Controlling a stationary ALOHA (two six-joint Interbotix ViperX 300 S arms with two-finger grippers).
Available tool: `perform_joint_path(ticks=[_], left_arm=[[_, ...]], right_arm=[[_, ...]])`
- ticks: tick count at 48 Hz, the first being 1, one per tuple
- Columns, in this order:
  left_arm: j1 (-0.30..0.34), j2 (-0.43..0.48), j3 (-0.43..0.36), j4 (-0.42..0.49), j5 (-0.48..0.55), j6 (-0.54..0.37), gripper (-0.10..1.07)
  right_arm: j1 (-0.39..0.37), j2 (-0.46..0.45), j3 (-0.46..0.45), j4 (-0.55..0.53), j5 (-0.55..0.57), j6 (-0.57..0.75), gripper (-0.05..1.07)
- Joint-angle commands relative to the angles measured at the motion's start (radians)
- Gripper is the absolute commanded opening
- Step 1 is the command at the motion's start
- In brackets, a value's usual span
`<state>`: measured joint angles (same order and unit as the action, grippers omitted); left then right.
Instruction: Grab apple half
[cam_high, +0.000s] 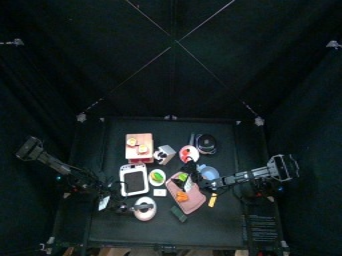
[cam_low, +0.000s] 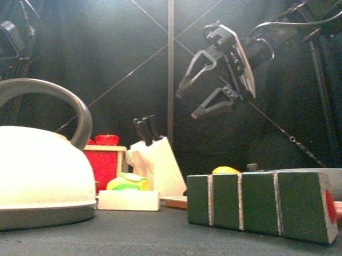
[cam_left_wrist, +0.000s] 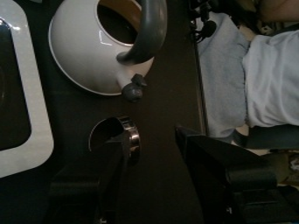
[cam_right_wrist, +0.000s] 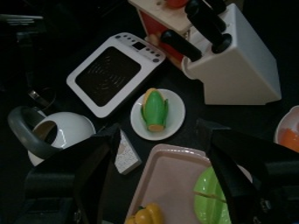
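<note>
Right gripper (cam_low: 214, 75) hangs in the air above the table (cam_high: 201, 232) with its jaws spread and nothing between them. In the right wrist view the same gripper (cam_right_wrist: 158, 175) sits over a pink tray (cam_right_wrist: 170, 188); a green vegetable lies on that tray, just beside a yellow piece (cam_right_wrist: 146, 214), apart from both jaws. Past the tray stands a small white plate (cam_right_wrist: 156, 112) with a green and yellow ear of corn (cam_right_wrist: 156, 108) on it, then a toy cooktop (cam_right_wrist: 114, 72), and beside them a white knife block (cam_right_wrist: 239, 57) with black handles. A white kettle (cam_right_wrist: 52, 129) is to the tray's left. Left arm (cam_high: 54, 165) is low at the table's left edge; in the left wrist view the left gripper (cam_left_wrist: 146, 179) has its jaws spread, empty, near the kettle's lid knob. In the front view the kettle (cam_low: 47, 175) is large at left, and a green and white striped box (cam_low: 267, 205) is at right.
</note>
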<state>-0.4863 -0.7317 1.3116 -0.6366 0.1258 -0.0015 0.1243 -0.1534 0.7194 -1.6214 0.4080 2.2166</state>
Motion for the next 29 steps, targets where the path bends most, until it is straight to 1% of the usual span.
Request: perform_joint_path(ticks=[1,6,11,16,20,25,26,29], left_arm=[[0.008,-0.005,-0.029,0.011,-0.008,0.005,0.83],[0.017,-0.031,-0.058,0.038,-0.011,0.012,0.83],[0.025,-0.089,-0.089,0.107,-0.011,0.011,0.83],[0.063,-0.144,-0.118,0.172,-0.011,0.009,0.83],[0.132,-0.179,-0.147,0.216,-0.021,0.009,0.83],[0.233,-0.190,-0.183,0.247,-0.044,0.011,0.83],[0.270,-0.189,-0.198,0.250,-0.051,0.009,0.83],[0.348,-0.189,-0.232,0.250,-0.051,0.003,0.83]], right_arm=[[0.000,-0.015,-0.009,-0.002,0.005,-0.002,0.99],[0.002,-0.015,-0.011,-0.002,0.006,-0.003,0.99],[0.000,-0.015,-0.009,-0.003,0.005,-0.005,0.99],[-0.002,-0.015,-0.009,-0.002,0.005,-0.005,0.99],[-0.003,-0.015,-0.009,-0.002,0.005,-0.005,0.99],[-0.003,-0.015,-0.008,-0.002,0.005,-0.006,0.99],[-0.003,-0.015,-0.008,-0.002,0.005,-0.005,0.99],[-0.003,-0.015,-0.006,-0.002,0.006,-0.006,0.99]])
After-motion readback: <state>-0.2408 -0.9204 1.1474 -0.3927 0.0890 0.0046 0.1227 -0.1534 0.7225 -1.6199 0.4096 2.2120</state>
